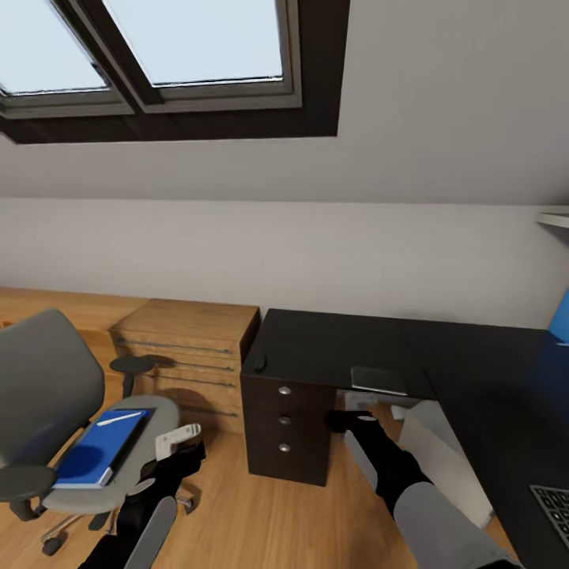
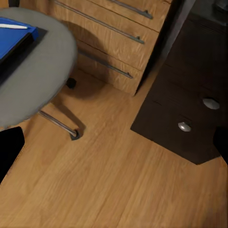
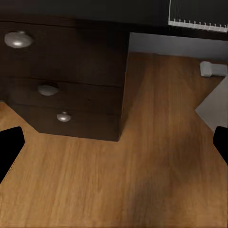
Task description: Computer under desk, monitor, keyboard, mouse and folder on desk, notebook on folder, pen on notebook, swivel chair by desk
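Observation:
The grey swivel chair point(image 1: 47, 395) stands at the left with a blue folder point(image 1: 103, 446) on its seat and a white pen point(image 1: 118, 419) lying on top; both also show in the left wrist view, folder point(image 2: 12, 40) and pen point(image 2: 12, 26). On the black desk point(image 1: 332, 348) lie a small dark mouse point(image 1: 258, 362) and a flat dark slab point(image 1: 378, 379) at the front edge. Part of a keyboard point(image 1: 553, 506) shows at the lower right. A pale computer case point(image 1: 446, 462) stands under the desk. My left gripper point(image 1: 180, 452) hangs open beside the chair seat. My right gripper point(image 1: 348, 419) is open below the desk edge.
A wooden chest of drawers point(image 1: 190, 348) stands between chair and desk. The desk's dark drawer unit point(image 1: 284, 427) has three round knobs, seen in the right wrist view point(image 3: 47, 89) point(image 2: 184, 126). A blue object point(image 1: 559, 316) sits at the right edge. Wood floor point(image 1: 261, 521) lies in front.

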Robot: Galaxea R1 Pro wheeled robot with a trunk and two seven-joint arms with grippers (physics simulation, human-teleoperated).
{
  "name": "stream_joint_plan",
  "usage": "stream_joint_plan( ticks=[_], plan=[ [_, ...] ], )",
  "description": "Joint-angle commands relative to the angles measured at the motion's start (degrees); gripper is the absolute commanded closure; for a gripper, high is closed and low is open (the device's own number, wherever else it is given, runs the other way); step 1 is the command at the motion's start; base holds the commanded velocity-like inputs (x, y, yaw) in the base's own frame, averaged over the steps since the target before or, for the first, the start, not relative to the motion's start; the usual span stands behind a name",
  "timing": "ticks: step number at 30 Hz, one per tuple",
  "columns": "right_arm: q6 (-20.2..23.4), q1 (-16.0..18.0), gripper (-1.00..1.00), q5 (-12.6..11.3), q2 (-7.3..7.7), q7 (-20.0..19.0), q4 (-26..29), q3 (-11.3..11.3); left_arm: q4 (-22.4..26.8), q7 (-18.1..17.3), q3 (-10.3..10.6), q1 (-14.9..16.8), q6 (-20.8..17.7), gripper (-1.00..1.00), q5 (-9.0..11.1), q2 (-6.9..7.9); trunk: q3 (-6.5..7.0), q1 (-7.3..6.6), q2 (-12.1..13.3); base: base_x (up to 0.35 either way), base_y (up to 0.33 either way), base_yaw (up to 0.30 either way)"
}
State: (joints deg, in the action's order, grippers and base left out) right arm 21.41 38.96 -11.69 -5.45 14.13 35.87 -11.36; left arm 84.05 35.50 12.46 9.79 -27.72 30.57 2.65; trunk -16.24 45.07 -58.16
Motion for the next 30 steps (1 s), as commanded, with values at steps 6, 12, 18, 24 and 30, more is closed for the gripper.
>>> stream_joint_plan(
  ticks=[6, 12, 18, 24, 30],
  plan=[
    [5.3, 1.1, -1.00, -2.2, -0.01, 0.7, 1.8, 0.1, 0.7, 0.6, 0.3, 0.1, -1.4, -1.00, 0.4, 0.10, -0.08, 0.04, 0.0, 0.329, 0.084, 0.000],
    [5.9, -1.0, -1.00, -2.0, 0.05, 0.7, 7.7, -0.2, 0.4, 0.7, 0.8, 0.0, -1.4, -1.00, 0.4, 0.03, -0.08, 0.04, 0.0, 0.304, 0.201, 0.000],
    [6.0, -4.8, -1.00, -2.0, 0.04, 0.7, 14.6, -0.2, -1.5, 0.8, 2.1, 0.1, -1.4, -1.00, 0.5, -0.01, -0.08, 0.04, 0.0, 0.292, 0.230, 0.000],
    [5.5, -6.0, -1.00, -2.0, -0.32, 0.7, 15.4, -0.9, -2.7, 0.7, 2.7, 0.0, -1.3, -1.00, 0.5, -0.10, -0.14, 0.04, 0.0, 0.261, 0.180, 0.094],
    [5.4, -6.1, -1.00, -1.9, -0.35, 0.7, 15.4, -2.3, -2.7, 1.2, 5.1, 0.0, -0.5, -1.00, 0.3, -0.17, -0.30, 0.04, 0.0, 0.048, 0.021, 0.241]
  ],
)
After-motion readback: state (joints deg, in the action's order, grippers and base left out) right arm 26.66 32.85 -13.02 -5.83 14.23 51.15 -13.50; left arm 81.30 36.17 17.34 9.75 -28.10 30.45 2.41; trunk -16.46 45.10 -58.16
